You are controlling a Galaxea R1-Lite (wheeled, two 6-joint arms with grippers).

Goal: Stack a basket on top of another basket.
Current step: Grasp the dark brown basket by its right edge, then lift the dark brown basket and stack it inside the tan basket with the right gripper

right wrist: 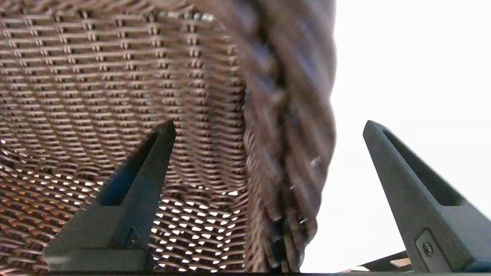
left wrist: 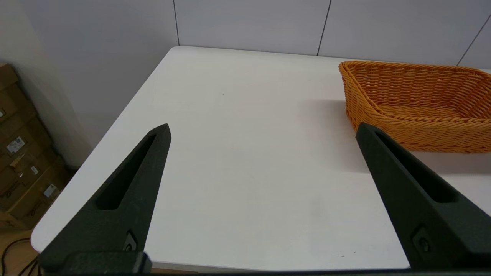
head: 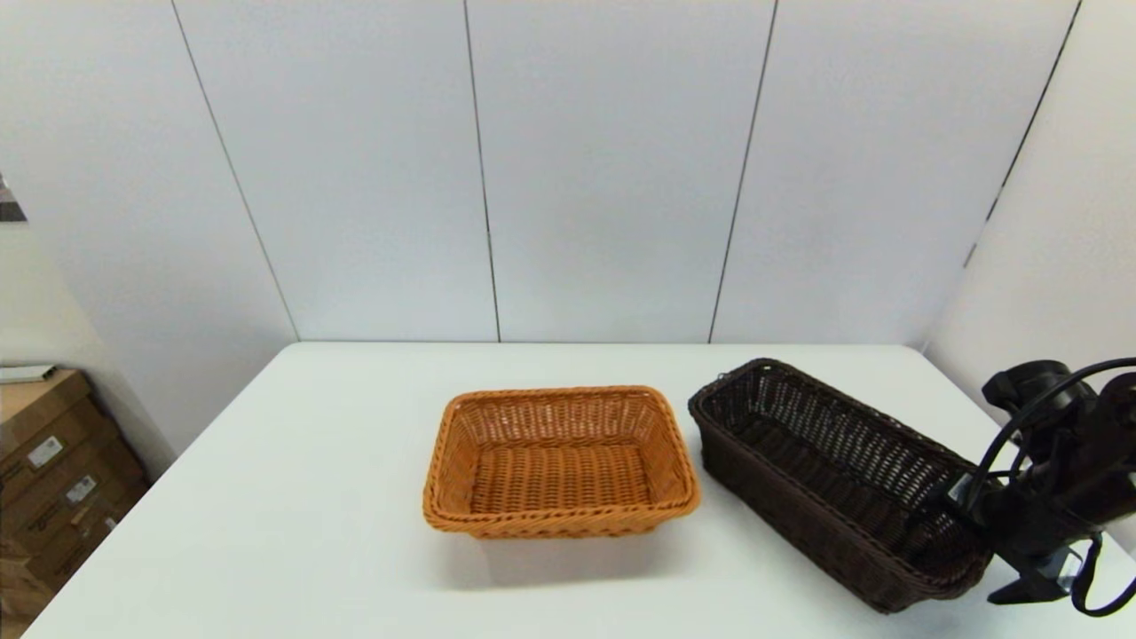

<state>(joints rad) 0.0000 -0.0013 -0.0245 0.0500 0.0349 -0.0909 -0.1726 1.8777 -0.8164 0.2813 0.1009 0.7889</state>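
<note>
A white table (head: 311, 497) stands against pale grey wall panels (head: 603, 169), cardboard boxes (head: 53, 479) beside its left edge. The left gripper (left wrist: 262, 132) hovers spread wide over bare tabletop. The orange-tan rectangular woven wicker basket (head: 559, 461) sits mid-table; just right lies the dark brown rectangular wicker basket (head: 834, 484), its near-end rim between the right gripper (right wrist: 268, 126)'s parted, unclosed fingers.

Looks like a robot test lab or staging room: a plain white table (head: 311, 497) is boxed in by blank grey wall panels (head: 603, 169), and labelled cardboard boxes (head: 53, 470) are stacked at lower left.
</note>
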